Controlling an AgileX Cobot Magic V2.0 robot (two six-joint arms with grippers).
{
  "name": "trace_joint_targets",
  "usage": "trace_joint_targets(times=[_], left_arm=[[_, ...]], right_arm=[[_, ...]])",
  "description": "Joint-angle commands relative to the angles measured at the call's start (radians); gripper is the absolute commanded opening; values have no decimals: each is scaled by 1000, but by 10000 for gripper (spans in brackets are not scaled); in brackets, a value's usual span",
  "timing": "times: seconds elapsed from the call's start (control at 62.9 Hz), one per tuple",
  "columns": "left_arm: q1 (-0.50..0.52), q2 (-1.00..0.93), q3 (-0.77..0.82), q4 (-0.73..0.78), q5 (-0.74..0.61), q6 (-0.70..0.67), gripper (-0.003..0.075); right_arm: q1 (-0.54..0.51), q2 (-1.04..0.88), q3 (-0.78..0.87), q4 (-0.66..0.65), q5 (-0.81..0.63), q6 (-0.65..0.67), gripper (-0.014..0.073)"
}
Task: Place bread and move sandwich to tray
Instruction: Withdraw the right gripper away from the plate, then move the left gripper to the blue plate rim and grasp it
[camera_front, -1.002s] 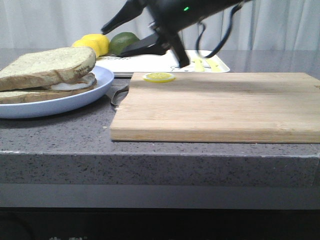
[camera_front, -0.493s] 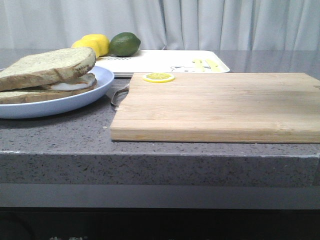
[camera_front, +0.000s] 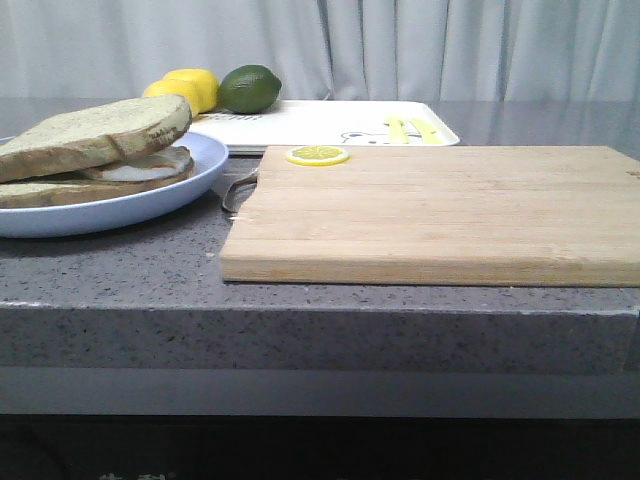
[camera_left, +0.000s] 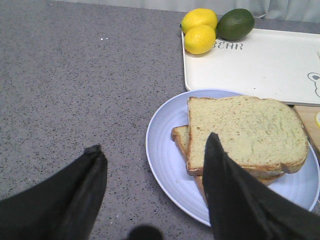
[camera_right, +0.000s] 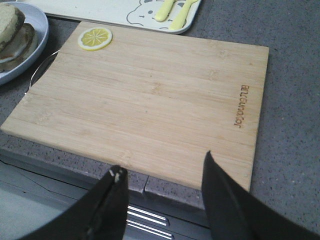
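Note:
The sandwich (camera_front: 95, 145), two greenish-tan slices with white egg between, lies on a pale blue plate (camera_front: 150, 200) at the left; it also shows in the left wrist view (camera_left: 245, 137) and at the edge of the right wrist view (camera_right: 12, 32). The white tray (camera_front: 320, 125) with the bear print stands behind, also in the left wrist view (camera_left: 260, 65). My left gripper (camera_left: 152, 150) is open and empty above the plate's near rim. My right gripper (camera_right: 162, 167) is open and empty above the counter's front edge. Neither gripper shows in the front view.
A wooden cutting board (camera_front: 440, 210) with a lemon slice (camera_front: 318, 155) at its far left corner fills the middle and right. Two lemons (camera_front: 185, 88) and a lime (camera_front: 250, 88) sit at the tray's left end. Yellow cutlery (camera_right: 175, 10) lies on the tray.
An arm with an open gripper hung over the tray two seconds ago; it has left the front view. The sandwich, plate and board have not moved.

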Motion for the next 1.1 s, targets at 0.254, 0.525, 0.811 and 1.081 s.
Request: trace_joint_targets(times=[0.254,0.525,0.811,1.081], left_arm=[[-7,4,-30,-7,-77,-11,419],[-7,23,-51,-7,-25,11,419],[-5,249,-217,0,249,24,419],[25,546,-443,73,443,30,419]], right_arm=[[-7,-64,25,-13,-42,1,371],[-7,-64,26,-12,-43,1,371],[-7,-64,26,-12,-42,1,371],[-7,-64,26,-12,-42,1,371]])
